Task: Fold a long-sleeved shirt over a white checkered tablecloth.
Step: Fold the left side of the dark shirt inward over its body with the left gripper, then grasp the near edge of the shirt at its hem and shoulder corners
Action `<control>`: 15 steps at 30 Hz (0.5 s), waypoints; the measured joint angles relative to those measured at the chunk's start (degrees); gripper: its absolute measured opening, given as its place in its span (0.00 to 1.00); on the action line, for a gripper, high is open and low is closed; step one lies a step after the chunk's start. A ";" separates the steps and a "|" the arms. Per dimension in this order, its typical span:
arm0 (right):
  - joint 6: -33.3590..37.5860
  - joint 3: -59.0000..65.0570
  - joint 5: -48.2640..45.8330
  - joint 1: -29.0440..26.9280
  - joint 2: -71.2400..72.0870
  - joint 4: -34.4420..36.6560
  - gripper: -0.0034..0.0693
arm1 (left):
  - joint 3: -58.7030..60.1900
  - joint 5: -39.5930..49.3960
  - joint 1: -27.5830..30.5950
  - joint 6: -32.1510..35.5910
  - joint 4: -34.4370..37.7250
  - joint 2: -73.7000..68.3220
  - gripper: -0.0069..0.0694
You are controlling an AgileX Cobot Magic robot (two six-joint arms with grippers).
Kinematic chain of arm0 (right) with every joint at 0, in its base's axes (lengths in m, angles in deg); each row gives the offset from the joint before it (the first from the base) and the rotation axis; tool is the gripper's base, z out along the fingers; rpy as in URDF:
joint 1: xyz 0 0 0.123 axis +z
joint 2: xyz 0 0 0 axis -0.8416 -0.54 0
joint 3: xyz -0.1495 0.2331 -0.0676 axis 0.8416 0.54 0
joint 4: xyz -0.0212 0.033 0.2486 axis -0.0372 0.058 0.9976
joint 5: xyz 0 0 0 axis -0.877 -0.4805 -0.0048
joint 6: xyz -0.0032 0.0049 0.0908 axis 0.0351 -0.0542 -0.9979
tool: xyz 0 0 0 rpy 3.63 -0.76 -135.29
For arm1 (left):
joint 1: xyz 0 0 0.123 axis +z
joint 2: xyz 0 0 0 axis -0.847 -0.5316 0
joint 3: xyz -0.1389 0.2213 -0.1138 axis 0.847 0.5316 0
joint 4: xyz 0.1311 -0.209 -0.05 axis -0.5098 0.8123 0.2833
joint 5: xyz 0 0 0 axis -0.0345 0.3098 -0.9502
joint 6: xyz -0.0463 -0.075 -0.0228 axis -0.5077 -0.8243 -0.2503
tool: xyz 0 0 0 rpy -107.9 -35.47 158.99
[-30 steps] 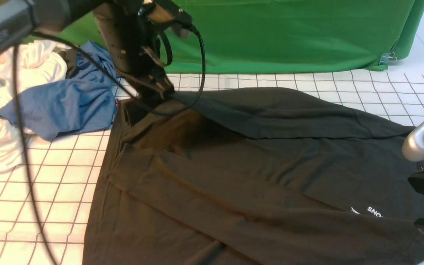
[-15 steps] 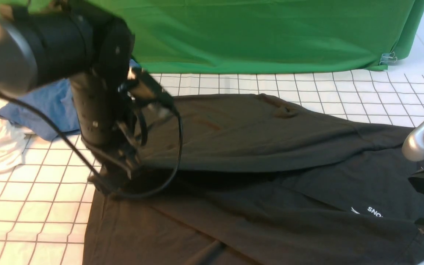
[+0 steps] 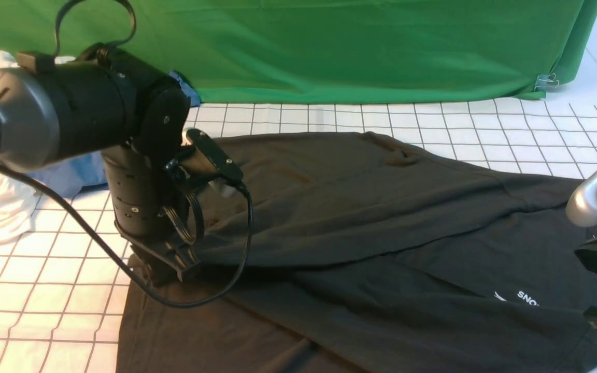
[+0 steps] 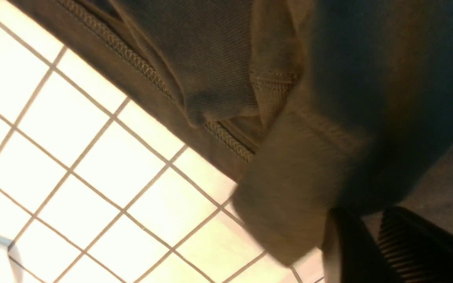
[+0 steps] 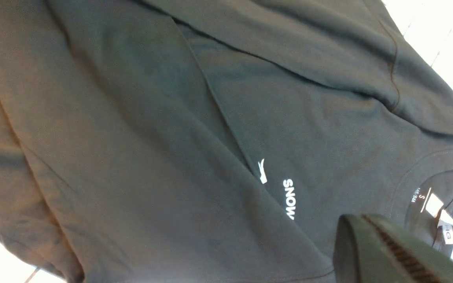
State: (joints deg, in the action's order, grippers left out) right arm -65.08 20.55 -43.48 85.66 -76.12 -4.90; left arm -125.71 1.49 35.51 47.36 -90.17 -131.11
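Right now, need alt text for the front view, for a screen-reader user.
A dark long-sleeved shirt lies spread on a white checkered tablecloth, its far edge folded toward the camera over its body. The left arm reaches down to the fold's left end; the right arm shows at the right edge. A green backdrop hangs behind.
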 joint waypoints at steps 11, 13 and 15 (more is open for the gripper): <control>0.88 -7.22 -9.99 0.00 0.00 1.93 0.11 | 1.89 6.23 -4.88 -6.30 5.15 7.54 0.80; 2.33 -8.02 -12.33 0.00 0.00 4.17 0.11 | 5.23 6.43 -7.49 -6.99 5.71 9.69 0.81; 2.84 -8.09 -13.65 0.00 0.00 5.49 0.11 | 7.74 6.59 -9.05 -7.07 5.98 10.56 0.81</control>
State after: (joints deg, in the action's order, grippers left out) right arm -62.23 12.46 -57.13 85.66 -76.12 0.59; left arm -117.97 8.08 26.46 40.29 -84.18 -120.55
